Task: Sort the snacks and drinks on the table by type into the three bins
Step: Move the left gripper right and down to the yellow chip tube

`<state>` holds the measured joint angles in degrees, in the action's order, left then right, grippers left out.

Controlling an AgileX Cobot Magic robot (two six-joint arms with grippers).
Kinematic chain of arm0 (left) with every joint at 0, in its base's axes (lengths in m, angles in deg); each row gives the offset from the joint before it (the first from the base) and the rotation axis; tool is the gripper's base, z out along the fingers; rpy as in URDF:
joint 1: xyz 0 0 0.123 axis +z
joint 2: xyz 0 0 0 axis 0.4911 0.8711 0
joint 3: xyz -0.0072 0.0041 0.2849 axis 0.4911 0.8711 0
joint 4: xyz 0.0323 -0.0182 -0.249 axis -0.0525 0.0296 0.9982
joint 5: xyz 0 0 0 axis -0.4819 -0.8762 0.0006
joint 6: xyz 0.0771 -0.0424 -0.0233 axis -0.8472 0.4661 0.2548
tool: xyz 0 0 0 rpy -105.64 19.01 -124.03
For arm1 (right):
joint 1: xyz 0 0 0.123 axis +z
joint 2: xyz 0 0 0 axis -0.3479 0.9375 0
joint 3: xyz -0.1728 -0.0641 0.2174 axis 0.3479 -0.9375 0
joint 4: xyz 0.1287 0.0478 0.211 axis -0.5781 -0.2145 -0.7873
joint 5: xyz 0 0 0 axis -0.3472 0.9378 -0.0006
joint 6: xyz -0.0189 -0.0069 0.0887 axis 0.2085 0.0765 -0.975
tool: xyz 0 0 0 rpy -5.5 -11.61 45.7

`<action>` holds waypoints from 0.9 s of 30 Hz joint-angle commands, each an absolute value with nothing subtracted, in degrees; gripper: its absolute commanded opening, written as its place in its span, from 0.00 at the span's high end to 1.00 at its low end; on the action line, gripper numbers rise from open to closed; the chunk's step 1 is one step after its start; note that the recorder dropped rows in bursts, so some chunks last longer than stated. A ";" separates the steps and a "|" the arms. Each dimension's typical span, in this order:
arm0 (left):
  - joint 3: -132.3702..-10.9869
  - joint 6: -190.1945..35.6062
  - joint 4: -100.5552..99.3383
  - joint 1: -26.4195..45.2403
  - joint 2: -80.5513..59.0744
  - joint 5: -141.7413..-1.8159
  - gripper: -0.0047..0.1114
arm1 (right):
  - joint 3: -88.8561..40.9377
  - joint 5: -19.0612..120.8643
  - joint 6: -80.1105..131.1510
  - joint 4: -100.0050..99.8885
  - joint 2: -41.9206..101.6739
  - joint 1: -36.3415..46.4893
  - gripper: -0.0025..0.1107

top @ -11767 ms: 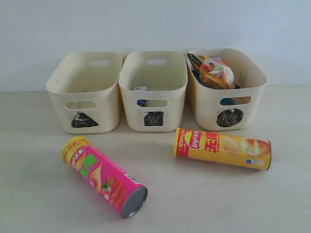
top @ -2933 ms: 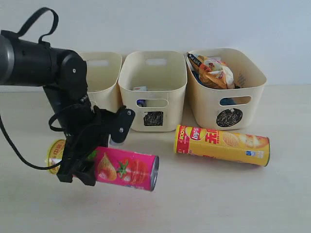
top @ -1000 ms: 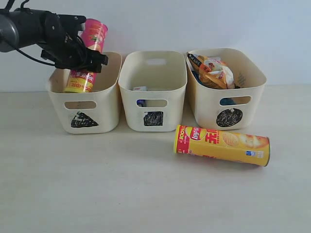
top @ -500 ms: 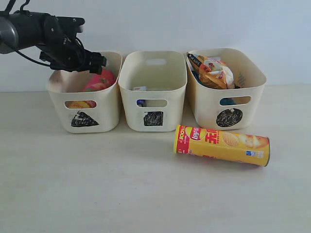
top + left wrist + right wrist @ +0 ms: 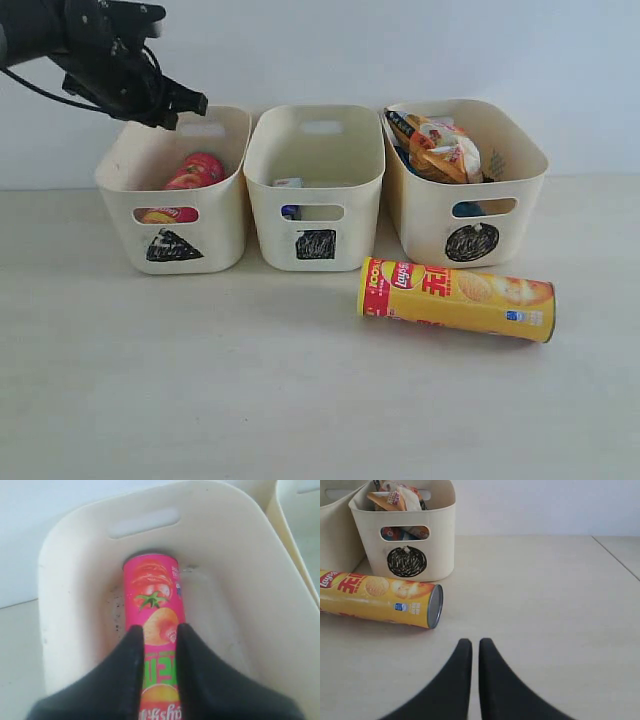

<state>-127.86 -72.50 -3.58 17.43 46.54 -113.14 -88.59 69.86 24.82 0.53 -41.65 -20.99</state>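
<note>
The pink-magenta chip tube (image 5: 195,172) (image 5: 152,595) lies inside the triangle bin (image 5: 215,225) (image 5: 225,555). My left gripper (image 5: 180,112) (image 5: 158,628) hovers above that bin, its jaws a little apart and empty, the tube showing through the gap. The yellow chip tube (image 5: 455,298) (image 5: 375,597) lies on the table (image 5: 250,380) in front of the circle bin (image 5: 430,225) (image 5: 440,540), which holds the crinkly bags (image 5: 445,145) (image 5: 395,495). A white carton (image 5: 289,183) peeks out in the square bin (image 5: 350,235). My right gripper (image 5: 475,641) is shut and empty, well above the table beside the yellow tube.
The three bins stand side by side along the back wall. The table's right edge shows in the right wrist view.
The pink tube dropped from my left gripper into the triangle bin and now lies flat. The left gripper rose slightly and its jaws narrowed. The right gripper moved lower.
</note>
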 commanded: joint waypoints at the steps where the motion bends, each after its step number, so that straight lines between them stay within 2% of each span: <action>1: -128.30 -78.31 -3.37 17.42 42.43 -119.49 0.92 | -88.86 69.63 24.82 0.52 -41.92 -21.34 0.96; 11: -128.30 -88.90 6.26 17.20 38.21 -133.54 0.93 | -88.86 69.63 24.82 0.52 -41.92 -21.34 0.96; 17: -128.14 -90.89 7.00 12.79 37.80 -139.38 0.93 | -88.86 69.63 24.82 0.52 -41.92 -21.34 0.96; 27: -115.12 -90.64 5.80 2.77 31.91 -129.70 0.93 | -88.86 69.63 24.82 0.52 -41.92 -21.34 0.96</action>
